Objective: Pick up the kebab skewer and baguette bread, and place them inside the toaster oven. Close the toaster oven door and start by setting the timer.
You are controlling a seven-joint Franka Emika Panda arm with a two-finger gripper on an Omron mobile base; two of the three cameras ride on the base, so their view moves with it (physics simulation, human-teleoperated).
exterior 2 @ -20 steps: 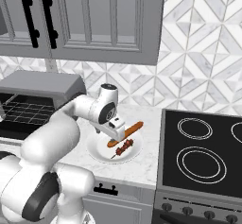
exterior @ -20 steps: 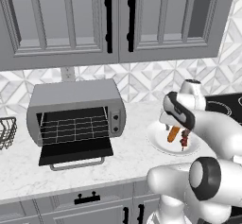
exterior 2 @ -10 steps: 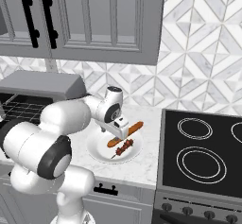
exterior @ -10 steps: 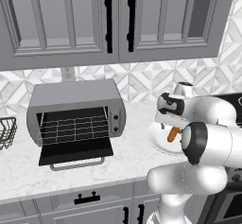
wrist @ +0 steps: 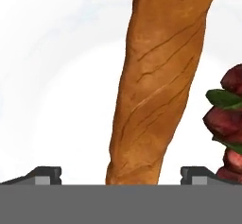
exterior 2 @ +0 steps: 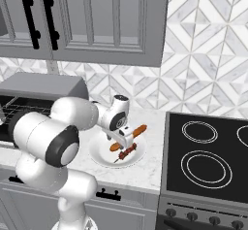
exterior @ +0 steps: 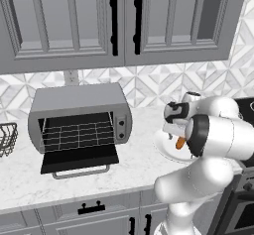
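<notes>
The baguette bread (wrist: 156, 86) lies on a white plate (exterior 2: 104, 158), a long orange-brown loaf (exterior 2: 139, 130) with the kebab skewer (exterior 2: 127, 152) of dark red chunks beside it. My gripper (exterior 2: 126, 138) hangs low over the loaf's middle, open, one fingertip (wrist: 45, 175) on each side of it and not touching. In the hand view the skewer (wrist: 229, 119) sits at the right edge. From the left base view, only the orange end of the baguette (exterior: 180, 143) peeks out below the gripper (exterior: 174, 130). The toaster oven (exterior: 79, 117) stands to the left with its door (exterior: 79, 159) dropped open, its rack bare.
A black stove top (exterior 2: 208, 156) lies right of the plate. A wire basket (exterior: 7, 139) stands at the counter's far left. Grey wall cabinets (exterior: 124, 21) hang above. My own elbow (exterior: 218, 135) bulks between the plate and the left camera.
The hand has sunk lower and shifted slightly right over the plate, coming astride the baguette. The elbow has swung forward. The jaws stayed open.
</notes>
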